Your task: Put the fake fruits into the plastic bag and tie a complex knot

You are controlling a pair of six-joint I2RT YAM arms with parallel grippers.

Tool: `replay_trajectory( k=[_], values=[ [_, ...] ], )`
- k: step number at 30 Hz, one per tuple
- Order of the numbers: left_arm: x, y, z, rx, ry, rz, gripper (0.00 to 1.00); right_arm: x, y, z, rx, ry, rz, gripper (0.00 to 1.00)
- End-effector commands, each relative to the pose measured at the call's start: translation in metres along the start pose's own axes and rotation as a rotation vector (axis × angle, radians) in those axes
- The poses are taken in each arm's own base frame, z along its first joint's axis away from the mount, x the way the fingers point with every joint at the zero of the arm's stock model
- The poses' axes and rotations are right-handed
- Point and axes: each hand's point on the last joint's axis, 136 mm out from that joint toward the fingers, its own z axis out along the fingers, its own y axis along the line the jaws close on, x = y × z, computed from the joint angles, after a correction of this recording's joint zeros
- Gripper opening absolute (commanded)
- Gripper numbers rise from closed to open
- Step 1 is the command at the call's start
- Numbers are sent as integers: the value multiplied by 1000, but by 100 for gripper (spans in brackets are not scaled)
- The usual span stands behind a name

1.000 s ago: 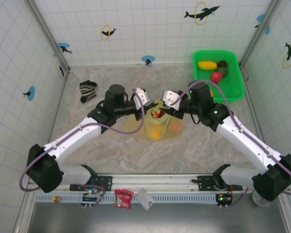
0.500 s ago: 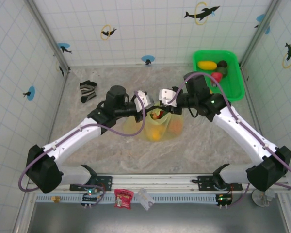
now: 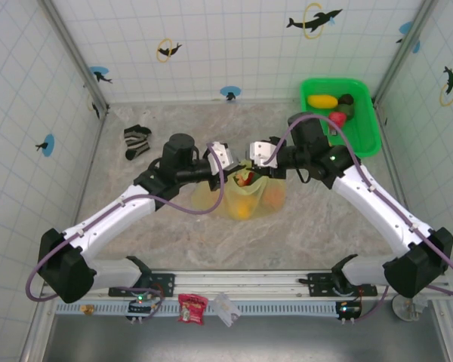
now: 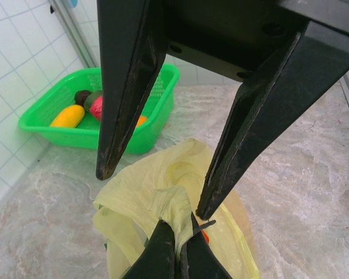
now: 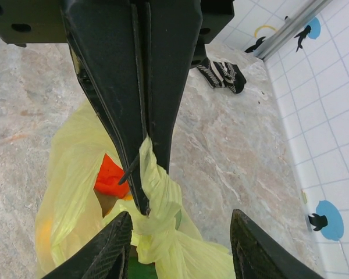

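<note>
Seen from the overhead camera, two arms reach inward and meet over the middle of a marble-patterned table (image 3: 302, 234). The left pincer (image 3: 235, 167) and the right pincer (image 3: 250, 161) face each other almost tip to tip. The plastic bag (image 3: 245, 200), pale yellow and see-through, slumps just beneath both sets of tips, and the fake fruits (image 3: 244, 208) show through it as orange and red blobs. Behind the right pincer's wrist sits a green tub (image 3: 360, 136) holding more fruits, yellow, red and dark, and well off behind the left pincer lies a striped sock (image 3: 136, 141). In the left wrist camera, the left pincer's jaws are pressed together at the bottom of the frame, clamped on a gathered fold at the bag's top. The right pincer (image 4: 154, 192) enters from above with its fingers (image 4: 128, 87) spread wide, one on each side of that gathered neck and, as far as can be seen, not touching it. In the right wrist camera, the right pincer's own fingers (image 5: 107, 250) stand apart, with the bunched neck rising between them. The left pincer (image 5: 144, 203) comes in from above, shut on a strip of yellow film, and a red-orange fruit lies just beside its tips inside the bag. Whether the bunch is already a knot cannot be told. The film looks thin, soft and slippery, and it is probably light in itself but weighted by the fruits. It would likely crumple, stretch or tear under a hard pull, so the gathered strip close to the bunch seems a better hold than the bag's loose body.
</note>
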Motion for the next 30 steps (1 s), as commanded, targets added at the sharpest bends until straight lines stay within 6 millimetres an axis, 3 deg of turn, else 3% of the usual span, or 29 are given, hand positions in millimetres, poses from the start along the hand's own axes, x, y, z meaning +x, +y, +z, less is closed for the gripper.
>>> replay_trajectory(
  k=[1,6,15,17,20,23,27,30],
  values=[
    [-7,-9,-2,30,-19,45,0,4,8,10,-40,3,2,45],
    [-7,-12,-2,40,-18,48,0,7,9,17,-53,15,0,34],
    [-6,-12,-4,34,-4,65,0,11,5,17,-26,39,-22,33],
    [-5,-13,-4,37,-1,68,0,12,4,17,-20,46,-31,27],
    [-5,-15,-5,40,-1,70,0,11,5,17,-22,44,-54,8],
    [-7,-14,-6,27,0,62,0,13,5,20,-8,61,-91,1],
    [-19,-9,-12,-8,-35,9,38,10,3,18,56,38,-145,0],
    [-35,-11,-19,0,-85,-27,51,7,-1,14,112,10,-164,0]
  ],
)
